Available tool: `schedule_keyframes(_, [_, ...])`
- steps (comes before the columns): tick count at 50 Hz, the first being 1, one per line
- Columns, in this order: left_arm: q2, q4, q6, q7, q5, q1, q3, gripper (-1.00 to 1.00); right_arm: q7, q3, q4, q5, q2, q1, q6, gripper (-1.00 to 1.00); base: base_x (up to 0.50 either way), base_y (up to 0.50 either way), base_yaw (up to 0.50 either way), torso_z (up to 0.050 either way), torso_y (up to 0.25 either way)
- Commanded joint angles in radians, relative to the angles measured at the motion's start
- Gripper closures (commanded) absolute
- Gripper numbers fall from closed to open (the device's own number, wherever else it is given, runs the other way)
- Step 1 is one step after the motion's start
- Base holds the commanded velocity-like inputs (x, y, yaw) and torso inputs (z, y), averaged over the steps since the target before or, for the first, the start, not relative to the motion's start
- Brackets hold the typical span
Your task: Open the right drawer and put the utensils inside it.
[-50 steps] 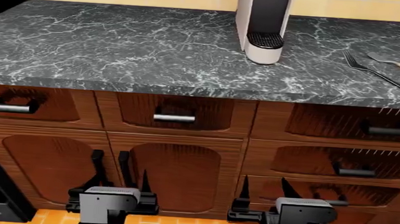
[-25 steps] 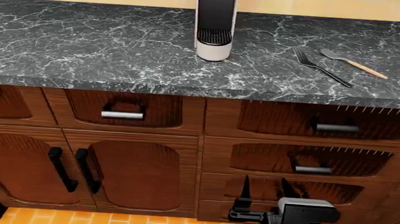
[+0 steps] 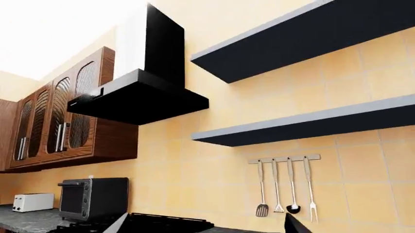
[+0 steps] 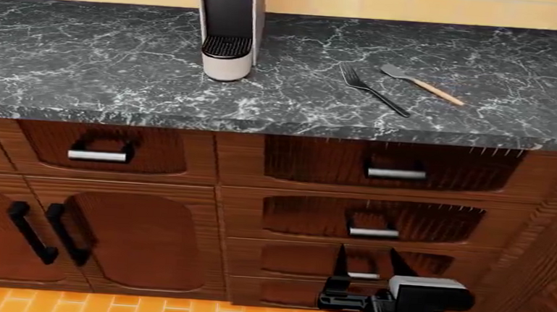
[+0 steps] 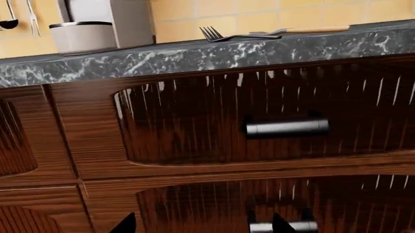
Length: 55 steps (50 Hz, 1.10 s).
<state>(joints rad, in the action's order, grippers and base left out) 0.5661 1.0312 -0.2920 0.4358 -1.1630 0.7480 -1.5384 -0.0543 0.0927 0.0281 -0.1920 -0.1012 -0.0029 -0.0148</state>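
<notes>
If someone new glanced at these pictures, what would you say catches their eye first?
Probably the white and black coffee machine standing on the dark marbled countertop, with the dark metal fork and wooden-handled spatula lying side by side to its right. Below them sits the wide reddish-brown top drawer, closed, and the right gripper low before the lower drawers, jaws apart.

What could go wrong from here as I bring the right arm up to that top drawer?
1. Four stacked drawers share similar bar handles; the right gripper sits low, level with the lowest, so it could catch that one instead of the right drawer's handle.
2. The fork and spatula lie close together, so grasping one may nudge the other.
3. The left gripper is out of the head view; its camera faces the wall shelves, so its clearance is unverified.
</notes>
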Motion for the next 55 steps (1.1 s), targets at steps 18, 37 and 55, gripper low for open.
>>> schedule_keyframes(18, [0.001, 0.016, 0.042, -0.013, 0.01, 0.037, -0.021, -1.0, -0.024, 0.04, 0.0, -0.006, -0.028, -0.005, 0.03, -1.0, 0.22, -0.5, 0.0, 0.0, 0.0])
schedule_keyframes(37, [0.014, 0.016, 0.06, 0.008, 0.055, 0.037, 0.043, -1.0, -0.058, 0.051, -0.006, -0.03, -0.039, 0.016, -0.037, -1.0, 0.17, -0.04, 0.0, 0.0, 0.0])
schedule_keyframes(55, [0.02, 0.016, 0.063, 0.009, 0.064, 0.037, 0.057, -1.0, -0.059, -0.175, 0.037, -0.641, 0.018, 0.109, -0.448, -1.0, 0.0, 0.0, 0.0, 0.0, 0.0])
